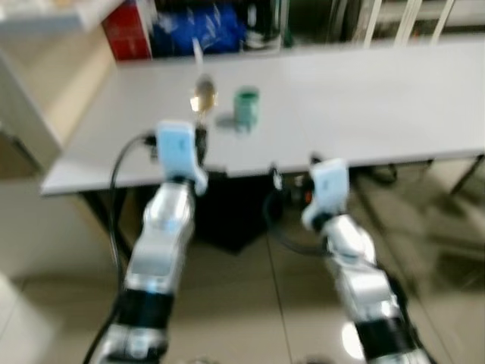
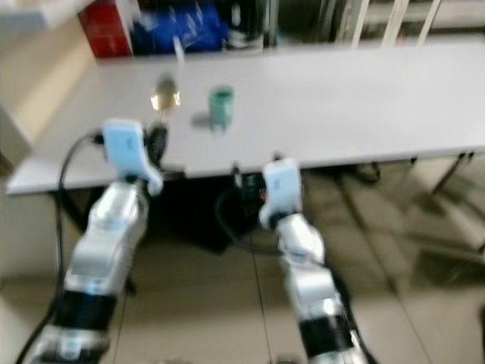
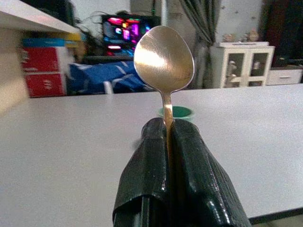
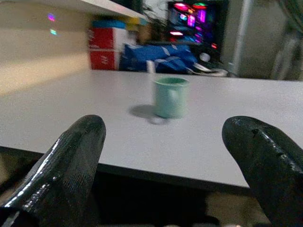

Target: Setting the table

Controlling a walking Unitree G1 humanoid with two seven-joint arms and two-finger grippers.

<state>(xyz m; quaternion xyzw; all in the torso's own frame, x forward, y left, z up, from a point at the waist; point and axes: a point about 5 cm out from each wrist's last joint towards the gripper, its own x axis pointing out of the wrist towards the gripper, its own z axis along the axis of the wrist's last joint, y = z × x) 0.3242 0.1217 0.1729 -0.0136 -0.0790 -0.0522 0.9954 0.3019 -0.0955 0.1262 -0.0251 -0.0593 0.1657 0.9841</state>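
— Left fingers (image 3: 177, 156)?
— Clamped on my spoon (image 3: 164, 59), just short of the cup (image 1: 246, 108) on the counter (image 1: 364, 98).
— Right gripper (image 4: 175, 156)?
— Spread, empty. Only the cup's set; spoon still to place.

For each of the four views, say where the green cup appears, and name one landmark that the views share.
Left eye view: green cup on the white table, upper centre.
Right eye view: upper centre-left.
Left wrist view: mostly hidden behind the gripper fingers, only its rim showing.
Right wrist view: centre.
Shared landmark: the red box.
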